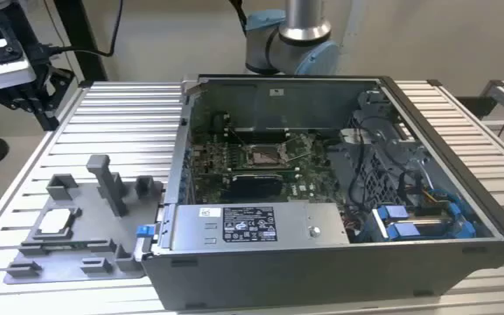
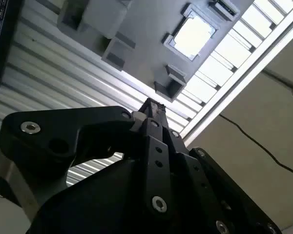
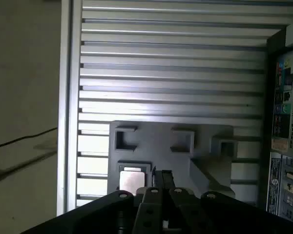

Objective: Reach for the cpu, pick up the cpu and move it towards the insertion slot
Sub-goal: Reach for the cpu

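Observation:
The cpu (image 1: 55, 222) is a thin silvery-white square lying flat in a recess of the grey fixture tray (image 1: 77, 262), at the exterior view's left. It also shows in both wrist views (image 2: 193, 35) (image 3: 132, 180). My gripper (image 1: 29, 98) hangs high above the table's far left corner, well apart from the cpu. In both wrist views its black fingers (image 2: 151, 105) (image 3: 161, 176) are shut together with nothing between them. The insertion slot (image 1: 262, 155), a shiny metal frame on the green board, sits inside the open computer case (image 1: 322, 262).
Grey posts and blocks (image 1: 107, 184) rise from the tray beside the cpu. The case's wall (image 1: 178, 164) stands between tray and socket. Cables and blue parts (image 1: 419, 220) fill the case's right side. The ribbed metal table (image 1: 103, 125) stretches around everything.

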`<action>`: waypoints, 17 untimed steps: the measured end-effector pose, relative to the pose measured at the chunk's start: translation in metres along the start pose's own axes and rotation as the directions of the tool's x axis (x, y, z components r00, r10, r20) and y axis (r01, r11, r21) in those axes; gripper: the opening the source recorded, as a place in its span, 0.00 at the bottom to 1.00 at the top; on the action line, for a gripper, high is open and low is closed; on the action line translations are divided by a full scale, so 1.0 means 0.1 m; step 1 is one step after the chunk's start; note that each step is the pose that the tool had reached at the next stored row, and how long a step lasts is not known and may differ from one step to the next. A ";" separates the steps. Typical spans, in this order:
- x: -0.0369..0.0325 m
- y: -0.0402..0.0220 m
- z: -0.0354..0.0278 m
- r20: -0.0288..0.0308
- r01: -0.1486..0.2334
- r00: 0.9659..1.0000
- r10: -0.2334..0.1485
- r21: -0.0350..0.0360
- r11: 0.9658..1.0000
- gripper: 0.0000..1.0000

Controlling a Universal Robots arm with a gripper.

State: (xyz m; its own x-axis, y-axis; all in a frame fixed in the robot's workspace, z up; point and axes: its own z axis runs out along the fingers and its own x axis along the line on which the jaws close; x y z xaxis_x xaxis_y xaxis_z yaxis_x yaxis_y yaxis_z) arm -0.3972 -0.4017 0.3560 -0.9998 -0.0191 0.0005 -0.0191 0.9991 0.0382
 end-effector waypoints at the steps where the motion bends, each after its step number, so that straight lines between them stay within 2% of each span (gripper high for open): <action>1: 0.000 0.000 0.000 0.000 0.000 1.000 0.000 0.000 1.000 0.00; 12: 0.006 -0.008 0.000 0.000 0.000 1.000 0.000 0.000 1.000 0.00; 17: 0.051 -0.048 -0.001 0.000 0.000 1.000 0.000 0.000 1.000 0.00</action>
State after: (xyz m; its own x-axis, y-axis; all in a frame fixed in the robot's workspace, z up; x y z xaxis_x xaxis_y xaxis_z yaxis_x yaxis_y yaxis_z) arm -0.4022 -0.4066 0.3559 -0.9998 -0.0190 0.0005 -0.0190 0.9991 0.0382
